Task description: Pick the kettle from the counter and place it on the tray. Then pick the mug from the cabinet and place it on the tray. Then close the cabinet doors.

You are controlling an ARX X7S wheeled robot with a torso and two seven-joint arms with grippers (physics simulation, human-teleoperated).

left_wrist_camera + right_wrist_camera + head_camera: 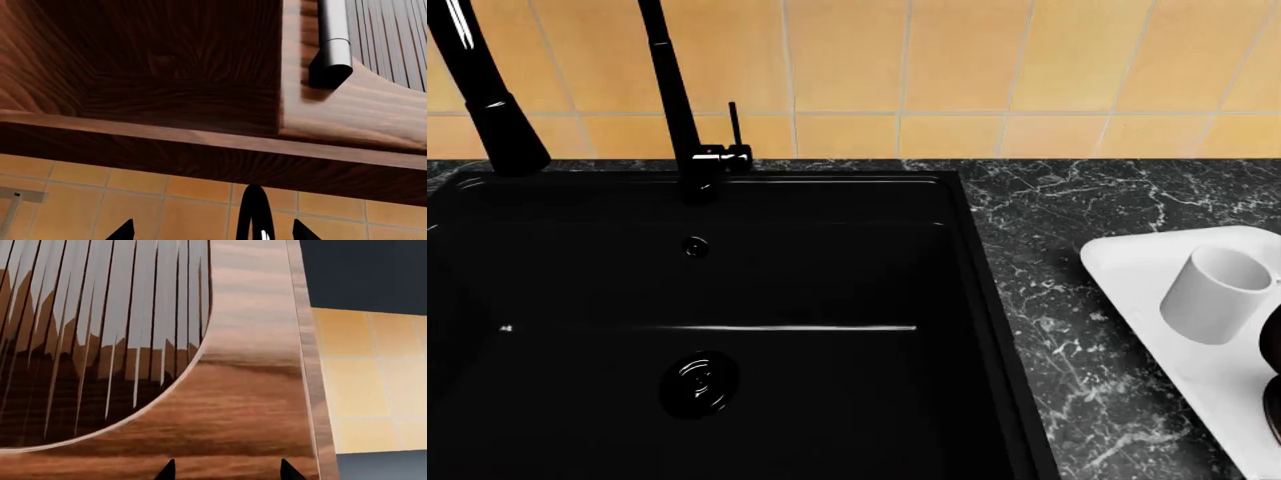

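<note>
Already the white mug (1214, 294) stands upright on the white tray (1121, 268) at the right of the marbled counter (1054, 210), beside the black sink (694, 300); a dark rounded shape at the head view's right edge may be the kettle, though too little shows to be sure. So the remaining step looks like the cabinet doors. The right gripper (227, 471) has its fingertips spread apart close against a wooden cabinet door (253, 405) with a ribbed glass panel (100, 340), probably to push it. The left gripper (208, 231), likewise parted, points up at the cabinet's underside (167, 65), near a dark bar handle (331, 45).
</note>
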